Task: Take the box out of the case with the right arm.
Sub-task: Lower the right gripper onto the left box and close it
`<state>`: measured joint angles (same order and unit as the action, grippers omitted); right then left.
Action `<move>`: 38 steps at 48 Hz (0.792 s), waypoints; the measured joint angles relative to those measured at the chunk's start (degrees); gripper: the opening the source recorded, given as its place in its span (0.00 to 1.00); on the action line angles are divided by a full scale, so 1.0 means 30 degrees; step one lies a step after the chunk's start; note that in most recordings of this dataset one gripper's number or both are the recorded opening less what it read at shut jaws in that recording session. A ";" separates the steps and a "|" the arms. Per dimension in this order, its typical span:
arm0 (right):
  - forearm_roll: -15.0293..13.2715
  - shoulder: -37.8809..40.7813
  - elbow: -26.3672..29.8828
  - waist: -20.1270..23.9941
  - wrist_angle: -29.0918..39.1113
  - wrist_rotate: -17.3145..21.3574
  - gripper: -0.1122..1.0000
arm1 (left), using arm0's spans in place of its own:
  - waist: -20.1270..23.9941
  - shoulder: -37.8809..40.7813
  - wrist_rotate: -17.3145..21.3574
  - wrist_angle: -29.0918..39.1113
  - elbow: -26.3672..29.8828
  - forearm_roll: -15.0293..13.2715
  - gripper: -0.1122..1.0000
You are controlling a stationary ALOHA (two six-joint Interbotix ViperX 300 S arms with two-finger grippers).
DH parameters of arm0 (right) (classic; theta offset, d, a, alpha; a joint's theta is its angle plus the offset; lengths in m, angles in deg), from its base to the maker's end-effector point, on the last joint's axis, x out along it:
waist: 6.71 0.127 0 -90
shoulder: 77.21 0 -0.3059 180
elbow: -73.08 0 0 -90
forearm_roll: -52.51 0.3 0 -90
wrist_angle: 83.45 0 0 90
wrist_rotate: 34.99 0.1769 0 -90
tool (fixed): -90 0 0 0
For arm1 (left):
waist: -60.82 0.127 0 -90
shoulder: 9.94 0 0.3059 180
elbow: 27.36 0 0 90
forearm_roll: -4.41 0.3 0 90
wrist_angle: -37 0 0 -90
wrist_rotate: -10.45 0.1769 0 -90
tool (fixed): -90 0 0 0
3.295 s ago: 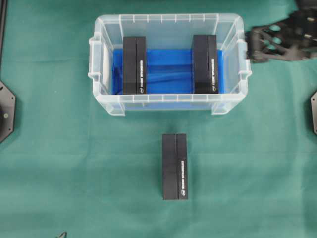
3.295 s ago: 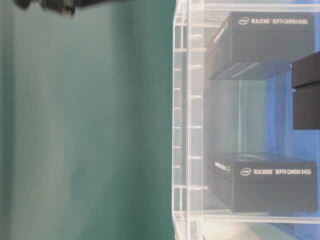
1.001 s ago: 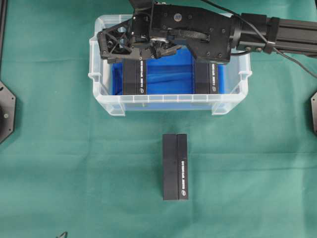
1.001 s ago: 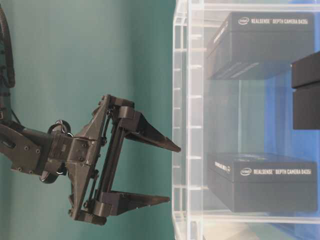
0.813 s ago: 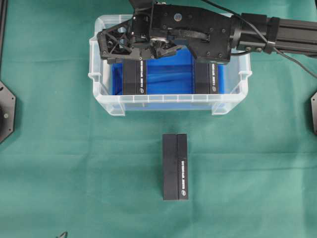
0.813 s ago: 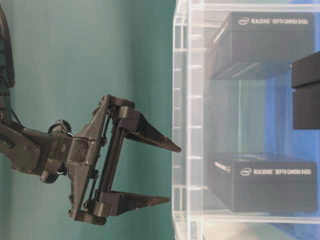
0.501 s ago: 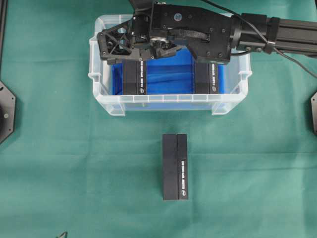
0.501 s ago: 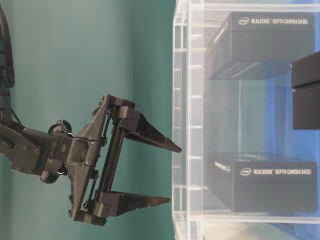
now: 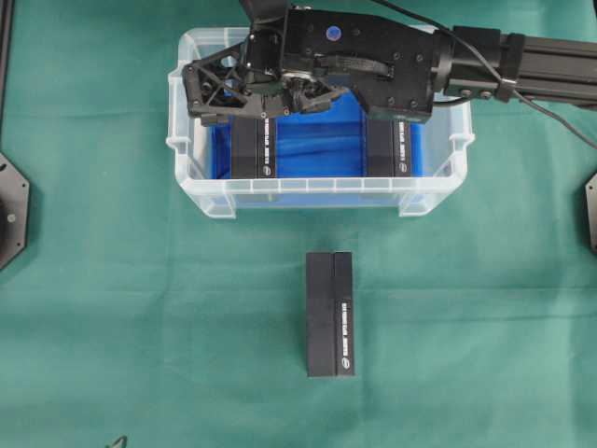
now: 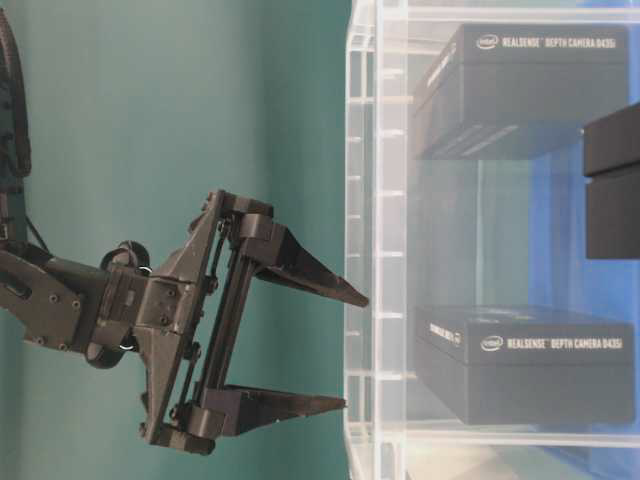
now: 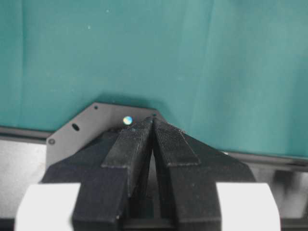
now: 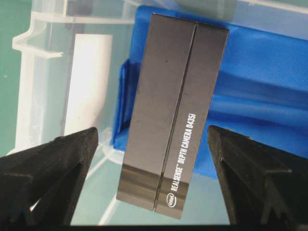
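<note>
Nearest, right gripper (image 12: 154, 192): fingers (image 12: 53, 163) spread wide, empty, straddling the box (image 12: 173, 110) across its width. Beyond, box: left half of case (image 9: 191, 177), on blue lining, long axis running top to bottom of overhead frame. Left gripper (image 11: 153, 139): fingers closed, parked apart.

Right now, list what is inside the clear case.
The case holds two black boxes, left and right, on a blue lining. The open right gripper and its arm cover their far ends.

The right arm (image 9: 485, 65) now reaches over the case (image 9: 187, 177)
</note>
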<state>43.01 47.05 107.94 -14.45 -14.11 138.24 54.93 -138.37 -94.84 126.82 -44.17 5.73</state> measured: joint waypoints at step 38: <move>0.0264 0.0439 -0.0029 0.0029 0.0000 0.0000 0.95 | 0.0000 0.0000 0.0000 0.0029 0.0029 0.0000 0.10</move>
<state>43.80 48.37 107.86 -14.36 -14.11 138.24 54.93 -138.37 -94.84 126.91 -44.08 5.73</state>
